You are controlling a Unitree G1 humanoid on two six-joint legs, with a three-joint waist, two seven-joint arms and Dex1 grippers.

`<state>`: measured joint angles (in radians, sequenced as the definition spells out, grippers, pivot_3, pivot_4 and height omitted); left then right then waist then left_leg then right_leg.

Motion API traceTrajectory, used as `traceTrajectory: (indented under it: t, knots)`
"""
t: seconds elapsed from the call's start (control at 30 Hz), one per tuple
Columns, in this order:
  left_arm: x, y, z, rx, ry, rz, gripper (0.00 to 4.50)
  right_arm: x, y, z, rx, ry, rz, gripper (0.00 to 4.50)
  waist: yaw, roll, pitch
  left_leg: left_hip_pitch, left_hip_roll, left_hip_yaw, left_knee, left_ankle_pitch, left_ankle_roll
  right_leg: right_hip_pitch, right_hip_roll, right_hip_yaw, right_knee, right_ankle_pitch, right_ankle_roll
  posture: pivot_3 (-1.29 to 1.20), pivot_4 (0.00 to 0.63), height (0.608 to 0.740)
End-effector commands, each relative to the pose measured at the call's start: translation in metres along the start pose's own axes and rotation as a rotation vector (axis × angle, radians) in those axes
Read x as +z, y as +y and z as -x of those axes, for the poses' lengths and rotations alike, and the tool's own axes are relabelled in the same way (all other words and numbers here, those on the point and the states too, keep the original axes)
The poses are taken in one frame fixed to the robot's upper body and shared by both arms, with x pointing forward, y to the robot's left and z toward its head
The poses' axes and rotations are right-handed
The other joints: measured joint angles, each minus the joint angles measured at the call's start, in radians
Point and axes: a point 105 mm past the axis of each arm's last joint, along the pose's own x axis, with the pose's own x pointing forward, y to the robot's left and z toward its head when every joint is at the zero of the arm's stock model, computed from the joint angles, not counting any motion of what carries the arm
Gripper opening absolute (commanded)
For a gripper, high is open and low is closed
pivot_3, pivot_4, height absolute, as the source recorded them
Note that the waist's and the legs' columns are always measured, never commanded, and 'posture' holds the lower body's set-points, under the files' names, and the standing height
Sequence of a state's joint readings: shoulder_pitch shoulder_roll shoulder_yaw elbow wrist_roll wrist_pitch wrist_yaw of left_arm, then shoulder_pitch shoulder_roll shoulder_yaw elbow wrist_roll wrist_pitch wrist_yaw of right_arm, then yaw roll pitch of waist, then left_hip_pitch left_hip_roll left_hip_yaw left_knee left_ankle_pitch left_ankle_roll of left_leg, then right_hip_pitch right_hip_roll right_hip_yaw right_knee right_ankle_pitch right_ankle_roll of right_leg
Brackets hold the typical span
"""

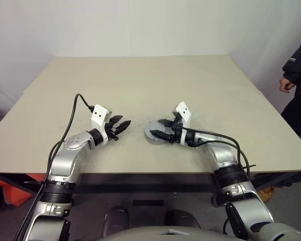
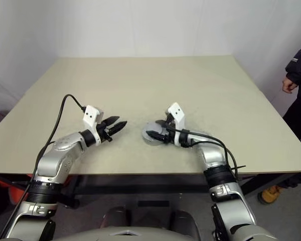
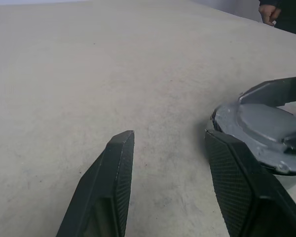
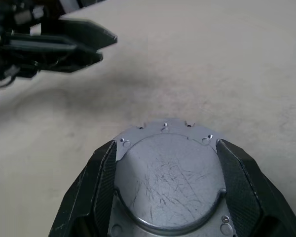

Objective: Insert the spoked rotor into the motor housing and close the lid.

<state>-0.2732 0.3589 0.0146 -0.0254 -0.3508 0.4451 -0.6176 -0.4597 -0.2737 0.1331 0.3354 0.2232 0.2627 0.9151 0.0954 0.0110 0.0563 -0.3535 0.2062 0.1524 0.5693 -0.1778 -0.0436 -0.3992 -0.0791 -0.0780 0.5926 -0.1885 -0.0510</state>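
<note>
The lid (image 4: 167, 177), a flat grey scratched disc with small holes along its rim, lies on top of the squat silver motor housing (image 1: 148, 136) near the table's front middle. My right gripper (image 4: 166, 144) reaches in from the right, and its two black fingers press against opposite sides of the lid. The spoked rotor is hidden. A short way to the left of the housing my left gripper (image 1: 124, 122) hovers just above the table, open, with bare tabletop between its fingers (image 3: 116, 163). It points toward the housing.
The beige table (image 1: 140, 80) stretches wide and bare behind and beside the arms. A person in dark clothing (image 1: 298, 75) stands past the table's right edge. Black cables trail from both wrists.
</note>
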Motion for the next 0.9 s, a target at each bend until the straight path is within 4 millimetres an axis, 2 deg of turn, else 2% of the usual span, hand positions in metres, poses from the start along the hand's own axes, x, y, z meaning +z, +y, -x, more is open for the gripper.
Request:
traceTrajectory:
  t: [0.03, 0.23, 0.43, 0.6, 0.9]
  knots:
    - [0.015, 0.001, 0.002, 0.004, -0.044, -0.038, 2.38, 0.01, -0.001, 0.001, 0.003, -0.001, 0.104, 3.07, 0.0, 0.0, 0.0, 0.0, 0.0, 0.0, 0.0, 0.0, 0.0, 0.0, 0.0, 0.0, 0.0, 0.0, 0.0, 0.0, 0.0, 0.74]
    - [0.014, 0.0, 0.003, 0.003, -0.043, -0.037, 2.38, 0.013, -0.007, -0.002, -0.041, -0.019, 0.094, 3.07, 0.0, 0.0, 0.0, 0.001, 0.0, 0.0, 0.002, 0.0, 0.0, 0.002, 0.0, 0.0, 0.0, 0.0, 0.001, 0.0, 0.0, 0.74]
    - [0.013, 0.0, 0.003, 0.003, -0.038, -0.035, 2.38, 0.028, -0.007, -0.002, -0.04, -0.089, 0.074, 3.07, 0.0, 0.0, 0.0, 0.001, 0.0, 0.0, 0.002, 0.0, 0.0, 0.002, 0.0, 0.0, 0.0, -0.002, 0.005, 0.0, 0.0, 0.74]
    - [0.012, 0.0, 0.003, 0.002, -0.035, -0.035, 2.38, 0.026, -0.007, -0.003, -0.04, -0.082, 0.073, 3.07, 0.0, 0.0, 0.0, 0.001, 0.0, 0.0, 0.002, 0.0, 0.001, 0.002, 0.0, 0.0, 0.0, 0.001, 0.0, 0.0, 0.0, 0.74]
    - [0.012, 0.0, 0.003, 0.003, -0.035, -0.038, 2.38, 0.013, -0.01, -0.006, -0.065, -0.026, 0.095, 3.07, 0.0, 0.0, 0.0, 0.001, 0.0, 0.0, 0.002, -0.001, 0.001, 0.002, 0.0, 0.0, 0.0, 0.0, 0.002, 0.0, 0.0, 0.74]
